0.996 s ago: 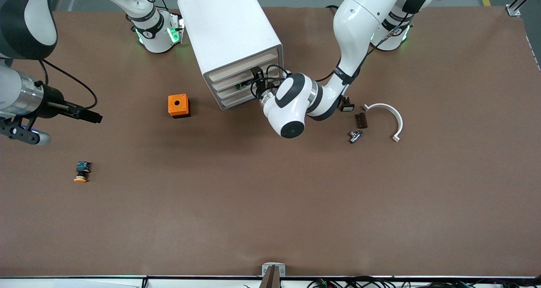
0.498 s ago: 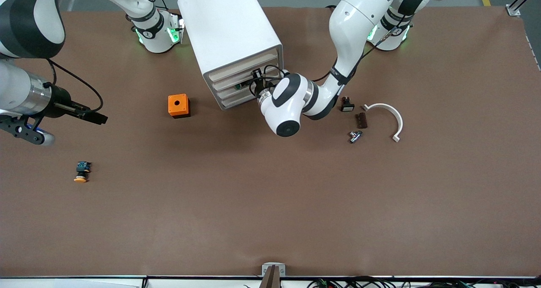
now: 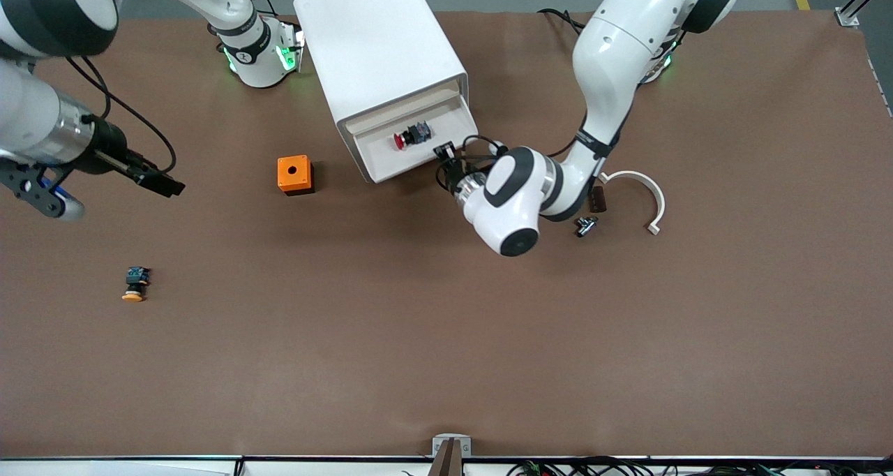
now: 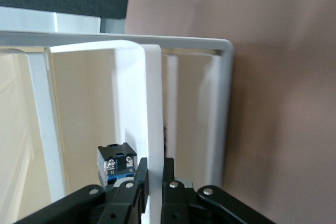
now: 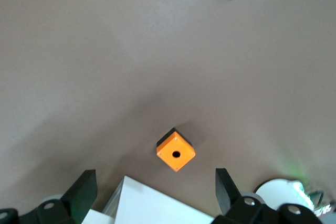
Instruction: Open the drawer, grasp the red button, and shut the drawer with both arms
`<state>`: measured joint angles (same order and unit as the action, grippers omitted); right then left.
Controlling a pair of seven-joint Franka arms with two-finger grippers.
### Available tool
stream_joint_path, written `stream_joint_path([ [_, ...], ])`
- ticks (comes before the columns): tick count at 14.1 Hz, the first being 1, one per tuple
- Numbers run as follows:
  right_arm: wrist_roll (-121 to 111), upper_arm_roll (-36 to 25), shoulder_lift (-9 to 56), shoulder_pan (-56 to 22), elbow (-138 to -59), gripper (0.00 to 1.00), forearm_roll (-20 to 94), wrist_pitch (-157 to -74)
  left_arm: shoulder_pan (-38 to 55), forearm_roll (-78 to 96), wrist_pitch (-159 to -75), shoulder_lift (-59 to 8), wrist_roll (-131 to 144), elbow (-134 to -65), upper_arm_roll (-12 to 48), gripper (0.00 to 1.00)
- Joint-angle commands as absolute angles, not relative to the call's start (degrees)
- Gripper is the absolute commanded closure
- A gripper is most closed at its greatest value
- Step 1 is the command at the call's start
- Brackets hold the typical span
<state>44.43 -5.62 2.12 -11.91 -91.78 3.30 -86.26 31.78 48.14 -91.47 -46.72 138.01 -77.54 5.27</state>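
White drawer (image 3: 446, 156) stands open holding the red button (image 3: 410, 137); left hand (image 4: 155, 178) pinches its front, right hand (image 5: 152, 195) spread.

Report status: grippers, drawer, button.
Left gripper shut on drawer front, drawer open. Right gripper open, waiting over table. Button in drawer, unobstructed.

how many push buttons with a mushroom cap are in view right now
2. The red-capped button lies in the open drawer of the white cabinet. The yellow-orange-capped button lies on the table, toward the right arm's end. The left arm may hide others.
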Motion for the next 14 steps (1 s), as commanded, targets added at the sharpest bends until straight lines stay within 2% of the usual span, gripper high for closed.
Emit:
stream_joint_path([
  [1,57.34,-5.80,0.44,-15.28,-92.81,0.00,2.73,-85.52,28.57,46.41,-91.76,-46.67,133.17,-76.55,5.01,0.99],
  [2,62.00,-5.80,0.53,-16.95,-93.25,0.00,2.72,-85.87,27.61,46.41,-92.02,-46.67,132.02,-76.55,4.92,0.98],
  [3,65.88,-5.80,0.53,-18.18,-93.43,0.00,2.72,-86.22,26.81,46.49,-92.63,-46.67,130.97,-76.55,4.92,0.93],
  [4,69.40,-5.71,0.53,-19.93,-93.43,0.00,2.72,-86.57,26.55,46.49,-92.98,-46.84,129.74,-76.64,4.92,0.78],
  [5,72.57,-5.63,0.53,-21.87,-93.43,0.00,2.72,-87.44,26.54,46.49,-93.16,-46.85,129.20,-76.55,4.92,0.49],
  [6,75.99,-5.63,0.79,-24.06,-93.60,0.00,2.90,-88.93,26.46,46.41,-93.16,-46.67,129.46,-76.55,4.83,0.09],
  [7,79.59,-5.62,0.97,-27.13,-94.73,0.00,2.90,-91.12,25.76,46.41,-93.08,-46.41,129.46,-76.55,4.40,0.02],
  [10,90.67,-5.62,2.36,-36.62,-97.91,0.00,2.99,-101.05,23.56,46.32,-92.73,-45.62,129.37,-74.89,4.04,0.01],
  [14,97.20,-5.71,10.27,-45.16,-97.65,0.00,2.72,-108.62,22.33,38.86,-92.81,-44.22,125.71,-74.18,3.60,0.01],
])
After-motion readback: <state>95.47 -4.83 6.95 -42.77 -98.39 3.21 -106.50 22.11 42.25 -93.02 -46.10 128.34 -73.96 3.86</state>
